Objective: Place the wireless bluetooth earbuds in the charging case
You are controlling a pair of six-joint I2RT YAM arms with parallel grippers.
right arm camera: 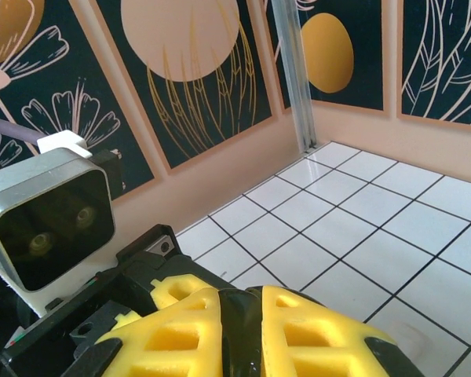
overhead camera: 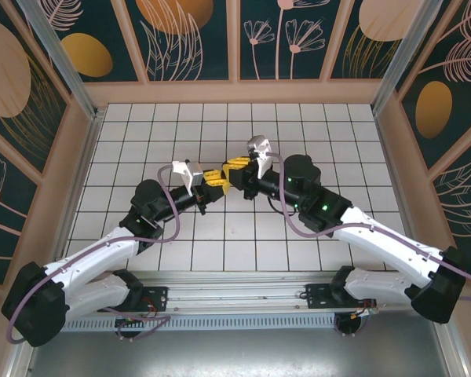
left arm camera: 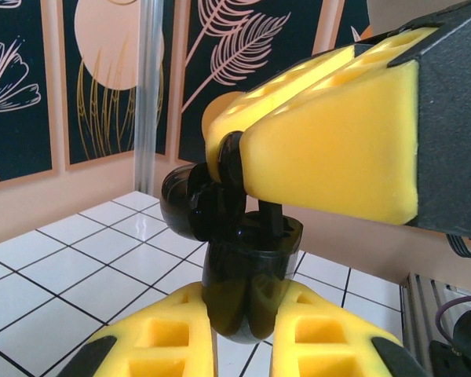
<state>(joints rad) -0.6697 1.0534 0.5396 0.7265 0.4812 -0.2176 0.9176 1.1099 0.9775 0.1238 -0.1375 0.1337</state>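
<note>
Left gripper (left arm camera: 243, 334): its two yellow fingers (left arm camera: 161, 338) are clamped on either side of a glossy dark rounded body, taken to be the charging case (left arm camera: 247, 279), which is held upright with its top facing up. The case reads dark and partly see-through in the left wrist view, not white. Right gripper (left arm camera: 224, 161): it enters from the upper right, with its fingers closed together on a small black glossy earbud (left arm camera: 192, 206). In the right wrist view the yellow fingers (right arm camera: 180, 334) of this gripper (right arm camera: 241, 318) stand almost together with only a thin dark strip between them. The earbud sits at the upper left rim of the case, touching it; whether it is seated inside cannot be told. A dark stem-like piece (left arm camera: 272, 220) stands in the top of the case; whether this is the second earbud cannot be told. In the top view the left gripper (overhead camera: 213, 179) and right gripper (overhead camera: 237, 166) meet tip to tip above the middle of the white tiled floor (overhead camera: 314, 133), raised clear of it; the case and earbud are too small to make out there. The left arm's wrist camera (right arm camera: 51, 220) faces the right wrist view at close range. Patterned dark wall panels (overhead camera: 192, 35) and a metal corner post (right arm camera: 292, 75) enclose the floor.
</note>
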